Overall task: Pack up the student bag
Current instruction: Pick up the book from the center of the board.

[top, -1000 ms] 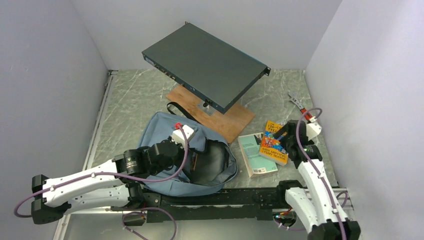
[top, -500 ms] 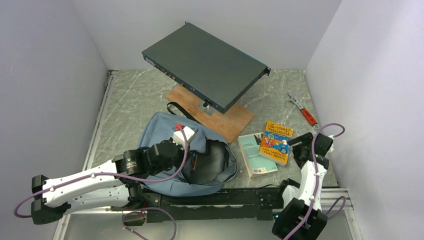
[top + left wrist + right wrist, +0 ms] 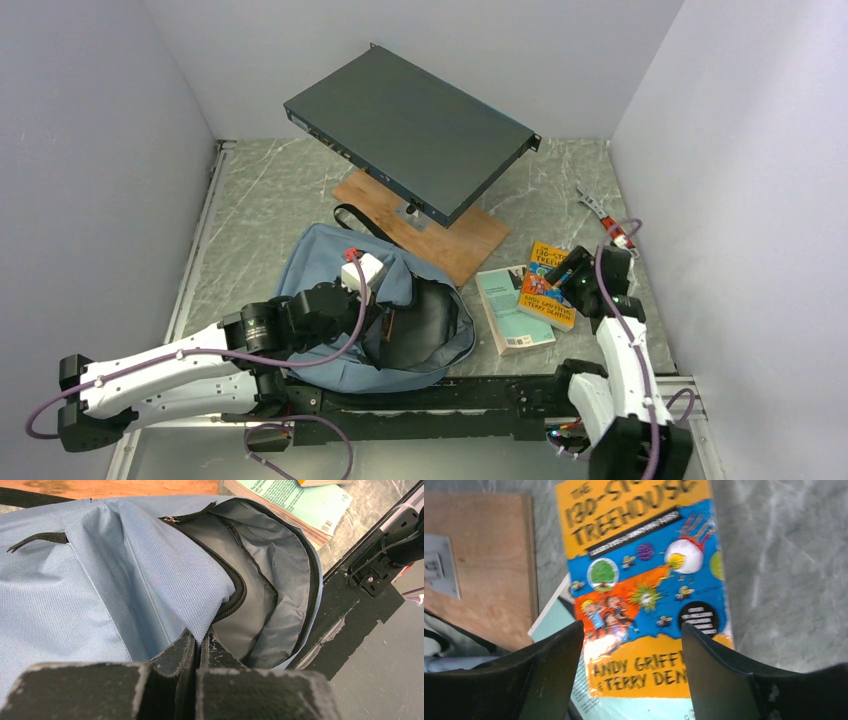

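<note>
The student bag (image 3: pixel 320 262) lies flat at the near left, light blue-grey, with its zipper mouth gaping and grey lining (image 3: pixel 280 580) showing. My left gripper (image 3: pixel 372 312) is shut on the bag's fabric lip (image 3: pixel 210 605), right at the zipper edge. An orange and blue paperback (image 3: pixel 541 302) lies to the right of the bag, partly on a teal book (image 3: pixel 510 312). My right gripper (image 3: pixel 631 627) hovers open just above the orange book's (image 3: pixel 644 580) lower half. One finger stands over each side of that cover, and neither grips it.
A dark flat metal box (image 3: pixel 410 125) stands tilted on a post above a wooden board (image 3: pixel 478 243) at the back centre. A red-handled tool (image 3: pixel 606 216) lies by the right wall. Grey walls close in the marble table on three sides.
My right arm swung out toward the right wall and came back over the orange book, its jaws narrowing somewhat. The left arm keeps its grip on the bag, barely shifting.
</note>
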{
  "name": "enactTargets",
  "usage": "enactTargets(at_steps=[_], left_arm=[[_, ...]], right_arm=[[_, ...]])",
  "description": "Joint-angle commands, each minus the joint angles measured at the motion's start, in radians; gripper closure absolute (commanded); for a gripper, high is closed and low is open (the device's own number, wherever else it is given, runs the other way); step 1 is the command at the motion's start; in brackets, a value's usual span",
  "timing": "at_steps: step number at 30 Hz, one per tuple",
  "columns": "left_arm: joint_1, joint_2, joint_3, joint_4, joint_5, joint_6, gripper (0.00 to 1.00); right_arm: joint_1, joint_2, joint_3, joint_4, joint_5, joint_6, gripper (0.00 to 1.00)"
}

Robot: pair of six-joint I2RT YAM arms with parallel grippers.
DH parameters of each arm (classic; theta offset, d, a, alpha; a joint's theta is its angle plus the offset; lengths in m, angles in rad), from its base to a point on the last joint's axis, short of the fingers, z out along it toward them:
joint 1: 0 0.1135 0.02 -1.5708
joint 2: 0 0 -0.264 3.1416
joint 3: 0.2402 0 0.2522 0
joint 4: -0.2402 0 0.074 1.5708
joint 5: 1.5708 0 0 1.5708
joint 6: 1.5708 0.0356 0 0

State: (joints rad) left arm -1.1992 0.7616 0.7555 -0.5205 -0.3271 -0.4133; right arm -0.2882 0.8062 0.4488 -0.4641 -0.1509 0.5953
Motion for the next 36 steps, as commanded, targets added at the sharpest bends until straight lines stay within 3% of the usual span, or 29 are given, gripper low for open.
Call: enactTargets(at_steps=[1,6,13,17,23,36], left_arm=[[-0.002,-0.028,0.011,0.024,-0.009,0.013,1.0],[0.0,-0.084,0.007,0.023,-0.016,0.064,1.0],[0.0,-0.148,-0.037,0.052,-0.001,0.087,1.0],[-0.001,-0.174,-0.055,0.051,-0.014,0.103,1.0],[0.0,-0.212,-0.071,0.041,-0.026,0.12,1.0],[0.0,-0.247,-0.072,0.012,-0.033,0.099,1.0]], right_arm=[[0.229,0.023,0.161,-0.11,0.339,0.045,0.23],[0.506,0.087,0.261,-0.283,0.581,0.165,0.15],[0.903,0.266,0.387,-0.63,0.865,0.47,0.15],[1.065,0.419,0.452,-0.839,0.942,0.648,0.15],[1.187,0.584,0.49,-0.929,0.991,0.751,0.16],[1.258,0.765,0.537,-0.843,0.994,0.68,0.18]])
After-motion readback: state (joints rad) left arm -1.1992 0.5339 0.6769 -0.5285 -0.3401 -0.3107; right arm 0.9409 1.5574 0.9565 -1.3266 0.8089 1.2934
